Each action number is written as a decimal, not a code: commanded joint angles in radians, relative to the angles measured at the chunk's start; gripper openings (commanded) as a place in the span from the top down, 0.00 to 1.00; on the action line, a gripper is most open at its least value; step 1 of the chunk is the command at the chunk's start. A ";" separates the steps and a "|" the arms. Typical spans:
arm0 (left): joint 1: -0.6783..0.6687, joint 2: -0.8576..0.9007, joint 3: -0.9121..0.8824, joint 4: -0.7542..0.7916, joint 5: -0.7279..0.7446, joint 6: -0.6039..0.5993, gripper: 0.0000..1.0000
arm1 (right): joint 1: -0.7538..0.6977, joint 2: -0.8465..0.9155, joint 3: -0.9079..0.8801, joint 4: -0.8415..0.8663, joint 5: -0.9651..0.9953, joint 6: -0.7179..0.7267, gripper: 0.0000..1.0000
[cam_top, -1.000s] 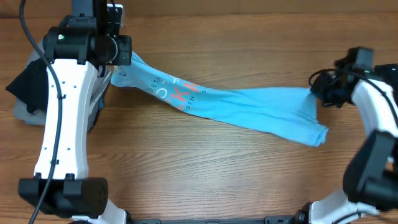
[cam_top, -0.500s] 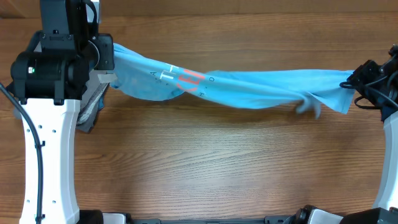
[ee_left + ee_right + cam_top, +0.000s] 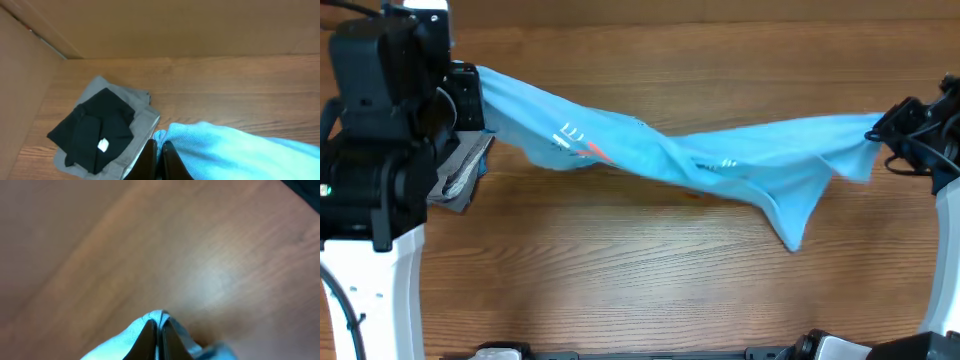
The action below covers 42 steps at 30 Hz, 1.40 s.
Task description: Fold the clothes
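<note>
The sky-blue T-shirt [image 3: 670, 155] hangs stretched in the air across the table between my two grippers, twisted, with white and red lettering near its left part and a flap drooping at lower right. My left gripper [image 3: 470, 95] is shut on its left end; in the left wrist view the gripper [image 3: 159, 146] pinches blue cloth [image 3: 230, 150]. My right gripper [image 3: 882, 130] is shut on its right end; in the right wrist view the gripper [image 3: 158, 322] pinches a fold of the shirt [image 3: 132, 340].
A folded pile lies at the table's left edge under the left arm: a grey garment [image 3: 460, 175] [image 3: 135, 125] with a black garment [image 3: 97, 130] bearing a small white tag on top. A wall and a side panel close off the back left corner [image 3: 60, 52].
Both grippers kept their hold on the shirt. The left arm moved further left and up. The shirt twisted, its lettering shifted left, and a flap dropped down at the lower right.
</note>
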 commanded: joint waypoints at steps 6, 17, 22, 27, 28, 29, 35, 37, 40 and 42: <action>0.000 0.119 0.003 -0.064 0.021 -0.007 0.96 | 0.036 0.284 -0.017 0.174 -0.020 0.019 0.70; 0.000 0.145 0.003 -0.078 0.021 -0.006 0.96 | 0.037 0.305 -0.026 -0.265 -0.079 0.013 0.61; 0.000 0.145 0.003 -0.077 0.021 -0.007 0.96 | 0.101 0.305 -0.132 -0.308 -0.134 -0.014 0.63; 0.000 0.145 0.003 -0.078 0.022 -0.007 0.95 | 0.193 0.305 -0.282 -0.231 -0.203 -0.011 0.63; 0.000 0.145 0.003 -0.078 0.024 -0.007 0.95 | 0.210 0.305 -0.310 -0.207 -0.217 -0.008 0.63; 0.000 0.145 0.003 -0.078 0.024 -0.006 0.94 | 0.225 0.305 -0.333 -0.182 -0.218 0.003 0.63; 0.000 0.145 0.003 -0.077 0.025 -0.007 0.94 | 0.246 0.305 -0.399 -0.096 -0.211 0.044 0.63; 0.000 0.145 0.003 -0.078 0.025 -0.007 0.94 | 0.246 0.305 -0.403 -0.081 -0.211 0.046 0.62; 0.000 0.145 0.003 -0.078 0.029 -0.007 0.94 | 0.247 0.305 -0.426 -0.034 -0.210 0.064 0.62; 0.000 0.145 0.003 -0.078 0.035 -0.007 0.93 | 0.247 0.305 -0.454 0.013 -0.211 0.089 0.62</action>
